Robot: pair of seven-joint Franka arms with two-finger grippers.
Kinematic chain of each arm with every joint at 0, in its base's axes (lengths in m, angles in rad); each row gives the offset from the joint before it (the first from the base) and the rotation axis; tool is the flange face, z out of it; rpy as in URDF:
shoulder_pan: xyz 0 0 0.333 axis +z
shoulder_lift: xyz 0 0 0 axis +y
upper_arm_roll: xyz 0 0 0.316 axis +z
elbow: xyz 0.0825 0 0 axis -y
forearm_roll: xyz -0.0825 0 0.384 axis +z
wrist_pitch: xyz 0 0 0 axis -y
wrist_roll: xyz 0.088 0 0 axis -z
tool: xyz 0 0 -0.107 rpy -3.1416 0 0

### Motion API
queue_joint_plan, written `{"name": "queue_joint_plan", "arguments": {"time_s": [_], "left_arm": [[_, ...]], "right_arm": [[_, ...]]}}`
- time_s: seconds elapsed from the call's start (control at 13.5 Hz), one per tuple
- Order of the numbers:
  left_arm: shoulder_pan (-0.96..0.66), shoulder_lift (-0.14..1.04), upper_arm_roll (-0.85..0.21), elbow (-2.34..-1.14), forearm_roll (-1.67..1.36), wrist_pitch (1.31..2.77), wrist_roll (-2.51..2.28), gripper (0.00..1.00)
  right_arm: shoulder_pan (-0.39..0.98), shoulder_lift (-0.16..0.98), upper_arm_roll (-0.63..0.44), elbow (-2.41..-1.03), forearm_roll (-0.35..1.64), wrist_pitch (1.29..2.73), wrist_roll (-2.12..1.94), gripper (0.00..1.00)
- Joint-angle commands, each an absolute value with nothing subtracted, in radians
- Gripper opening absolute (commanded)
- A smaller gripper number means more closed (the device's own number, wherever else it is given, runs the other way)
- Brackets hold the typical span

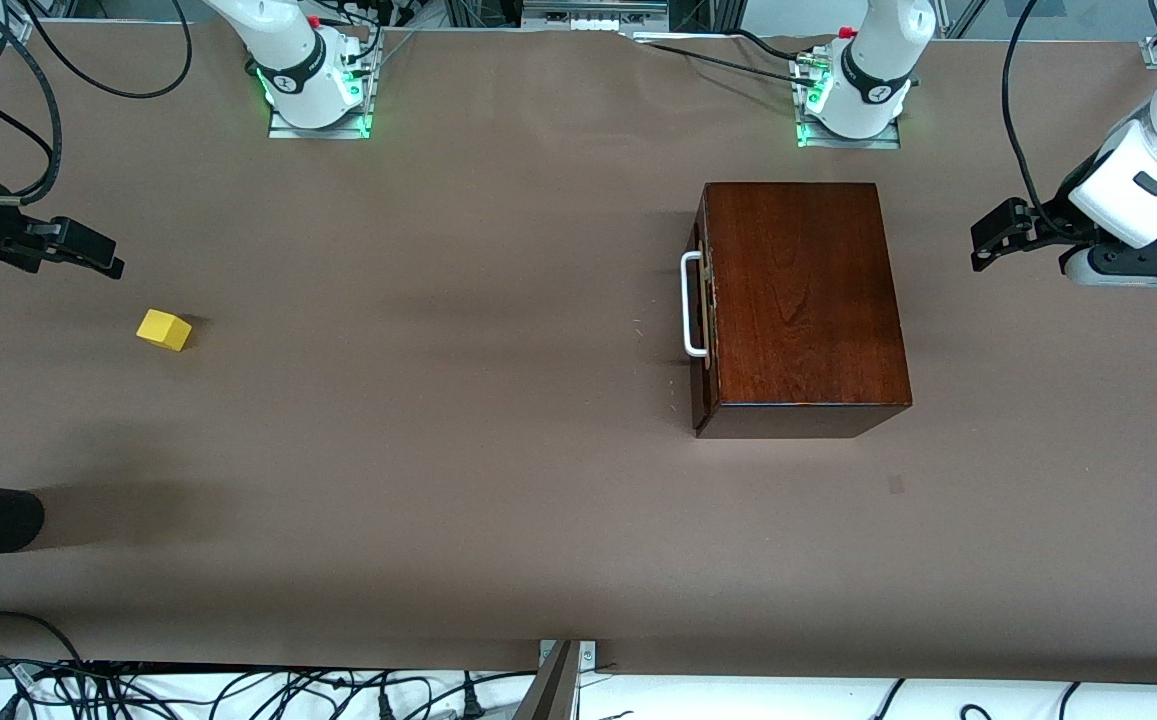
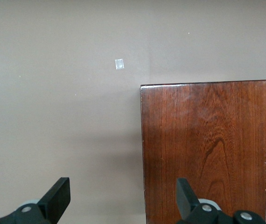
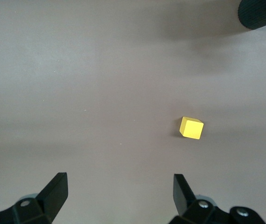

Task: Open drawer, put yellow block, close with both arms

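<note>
Your brown table [image 1: 498, 500] carries the shut drawer [image 1: 703, 310] and the yellow block [image 1: 164, 330] near the right arm's edge — left gripper [image 2: 123, 198] and right gripper [image 3: 119, 193] hang spread, empty.

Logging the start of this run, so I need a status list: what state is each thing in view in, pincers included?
drawer: shut, front flush with the box, white handle untouched.
yellow block: resting on the table toward the right arm's end, not held.
left pincer: open, empty, up in the air beside the wooden box.
right pincer: open, empty, over the table near the yellow block.
</note>
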State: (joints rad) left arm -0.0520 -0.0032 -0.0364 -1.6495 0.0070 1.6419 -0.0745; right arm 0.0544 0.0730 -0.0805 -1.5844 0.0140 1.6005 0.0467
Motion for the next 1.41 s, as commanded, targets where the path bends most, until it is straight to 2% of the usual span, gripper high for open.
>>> {"name": "queue_joint_plan", "arguments": {"time_s": [0.0, 1.33], "left_arm": [[-0.048, 0.018, -0.035, -1.611, -0.005, 1.643, -0.080, 1.00], [-0.051, 0.037, -0.051, -1.586, 0.018, 1.632, -0.103, 1.00]], "right_arm": [[0.043, 0.072, -0.066, -1.577, 0.002, 1.600, 0.060, 1.00], [0.043, 0.072, -0.066, -1.577, 0.002, 1.600, 0.060, 1.00]]}}
